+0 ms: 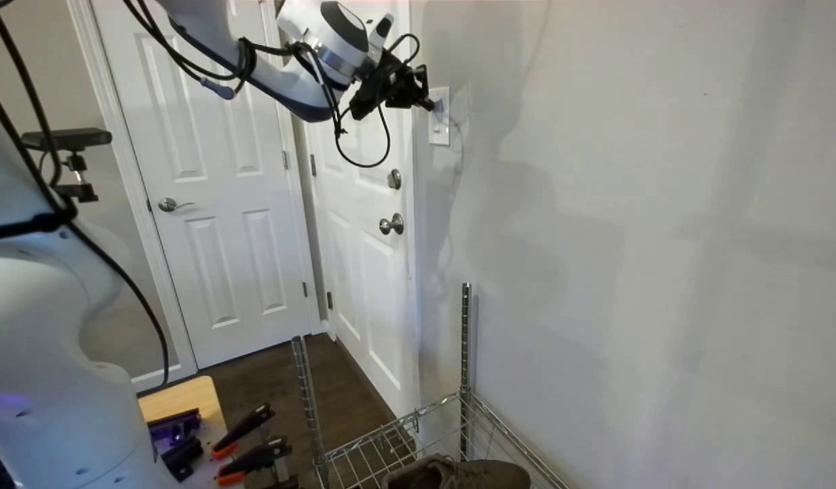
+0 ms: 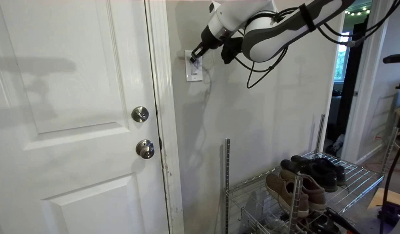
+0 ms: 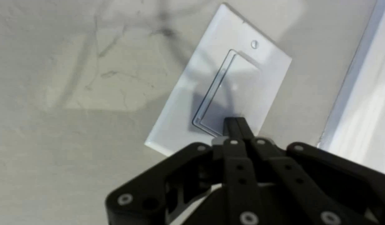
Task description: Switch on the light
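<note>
The light switch is a white rectangular wall plate with a wide rocker, seen in both exterior views [image 1: 442, 134] [image 2: 194, 78] and large in the wrist view [image 3: 242, 79]. No lamp shows. My gripper [image 3: 235, 118] is shut with its two black fingertips together and nothing between them. Its tips are at the rocker's upper end, as seen in an exterior view [image 2: 192, 59]. They hide that end in the wrist view. They look at or very near the surface; I cannot tell if they press it. The gripper also shows in an exterior view [image 1: 428, 104].
A white door with a round metal knob [image 2: 145, 149] and a deadbolt [image 2: 140, 114] stands beside the switch. The door frame [image 3: 352, 84] is close to the plate. A wire rack [image 2: 362, 198] with shoes [image 2: 287, 193] and upright metal posts [image 1: 466, 339] stands below.
</note>
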Action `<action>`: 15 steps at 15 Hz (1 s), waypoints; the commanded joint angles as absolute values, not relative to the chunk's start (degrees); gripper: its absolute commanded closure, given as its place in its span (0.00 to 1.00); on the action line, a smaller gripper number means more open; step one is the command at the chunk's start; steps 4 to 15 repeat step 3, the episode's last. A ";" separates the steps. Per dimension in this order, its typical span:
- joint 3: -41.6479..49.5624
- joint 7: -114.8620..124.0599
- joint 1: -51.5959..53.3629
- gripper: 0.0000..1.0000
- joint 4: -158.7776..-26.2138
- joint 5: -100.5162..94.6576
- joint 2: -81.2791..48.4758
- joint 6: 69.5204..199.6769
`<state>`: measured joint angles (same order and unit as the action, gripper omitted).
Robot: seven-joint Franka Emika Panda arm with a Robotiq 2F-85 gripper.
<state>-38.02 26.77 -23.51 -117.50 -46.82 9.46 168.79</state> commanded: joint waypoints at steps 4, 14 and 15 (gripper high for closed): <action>-37.63 26.77 -24.22 0.96 -117.53 -47.37 8.61 169.08; -37.63 26.77 -24.22 0.96 -117.53 -47.37 8.61 169.08; -37.63 26.77 -24.22 0.96 -117.53 -47.37 8.61 169.08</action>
